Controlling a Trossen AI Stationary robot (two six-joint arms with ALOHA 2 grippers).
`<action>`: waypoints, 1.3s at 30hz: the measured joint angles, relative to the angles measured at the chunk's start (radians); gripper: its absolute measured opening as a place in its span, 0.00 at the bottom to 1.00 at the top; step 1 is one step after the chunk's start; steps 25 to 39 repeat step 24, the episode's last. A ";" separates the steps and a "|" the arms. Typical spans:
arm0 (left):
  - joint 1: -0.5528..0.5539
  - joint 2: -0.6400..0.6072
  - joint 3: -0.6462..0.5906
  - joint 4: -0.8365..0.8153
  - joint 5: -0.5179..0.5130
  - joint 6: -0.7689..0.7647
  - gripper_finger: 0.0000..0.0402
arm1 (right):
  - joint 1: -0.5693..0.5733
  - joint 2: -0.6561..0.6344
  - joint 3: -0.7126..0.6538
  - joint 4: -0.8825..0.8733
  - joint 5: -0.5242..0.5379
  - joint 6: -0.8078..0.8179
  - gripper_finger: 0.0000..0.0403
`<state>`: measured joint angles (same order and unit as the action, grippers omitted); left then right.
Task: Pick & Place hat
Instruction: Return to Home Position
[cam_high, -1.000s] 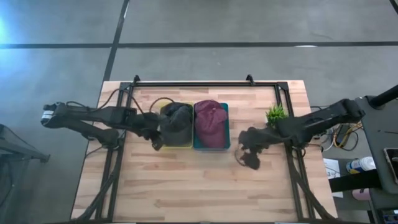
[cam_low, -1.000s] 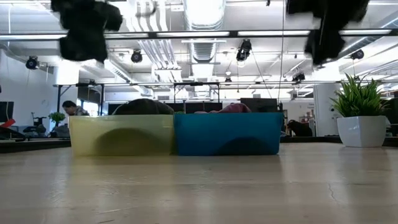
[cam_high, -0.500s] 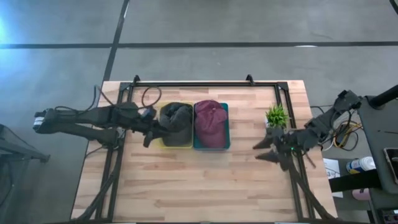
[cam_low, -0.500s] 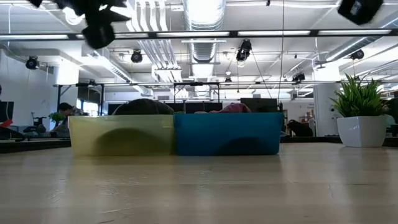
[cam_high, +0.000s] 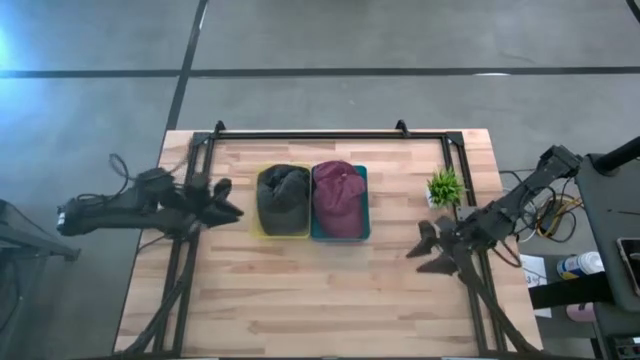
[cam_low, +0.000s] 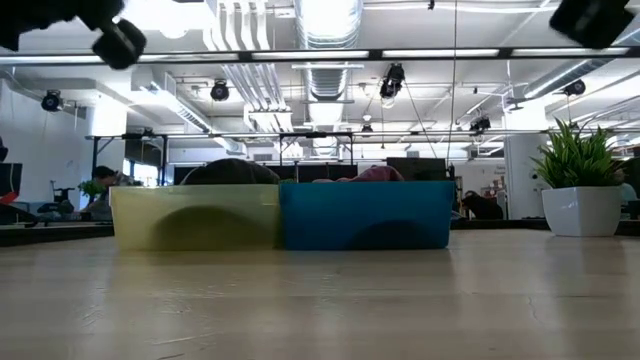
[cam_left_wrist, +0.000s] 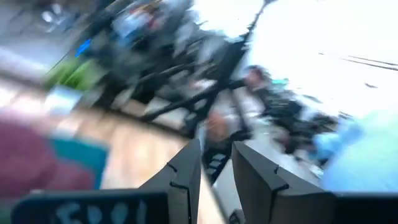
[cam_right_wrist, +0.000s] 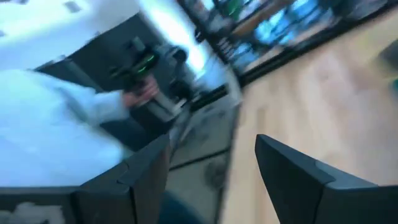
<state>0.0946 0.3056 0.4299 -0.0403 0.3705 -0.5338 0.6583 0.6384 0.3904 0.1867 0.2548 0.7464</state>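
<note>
A dark grey hat (cam_high: 283, 195) lies in a yellow bin (cam_high: 262, 228). Beside it a maroon hat (cam_high: 337, 198) lies in a teal bin (cam_high: 364, 205). In the low view both crowns, the dark hat (cam_low: 228, 171) and the maroon hat (cam_low: 371, 173), show just above the bin rims. My left gripper (cam_high: 229, 200) hangs level over the table's left part, a short way left of the yellow bin, with a narrow gap between its fingers (cam_left_wrist: 186, 174) and nothing in it. My right gripper (cam_high: 422, 250) hangs near the table's right edge, partly open and holding nothing.
A small potted plant (cam_high: 443, 185) in a white pot (cam_low: 582, 210) stands at the right, just beyond my right gripper. A black frame (cam_high: 320, 134) runs along the table's far edge and down both sides. Bare wood lies in front of the bins.
Both arms have drawn back from the bins and tipped up from pointing down to level. My left gripper has left the yellow bin and gone toward the table's left edge. My right gripper has gone toward the right edge. The hats stay in their bins.
</note>
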 joint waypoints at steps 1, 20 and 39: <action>0.002 -0.022 -0.022 0.033 0.042 0.031 0.21 | -0.008 -0.023 -0.016 -0.007 0.037 -0.021 0.58; 0.004 -0.289 -0.278 0.079 0.036 0.103 0.21 | -0.037 -0.573 -0.356 0.204 0.167 -0.302 0.58; 0.004 -0.300 -0.358 0.238 -0.034 0.110 0.21 | -0.037 -0.617 -0.382 0.179 0.168 -0.288 0.58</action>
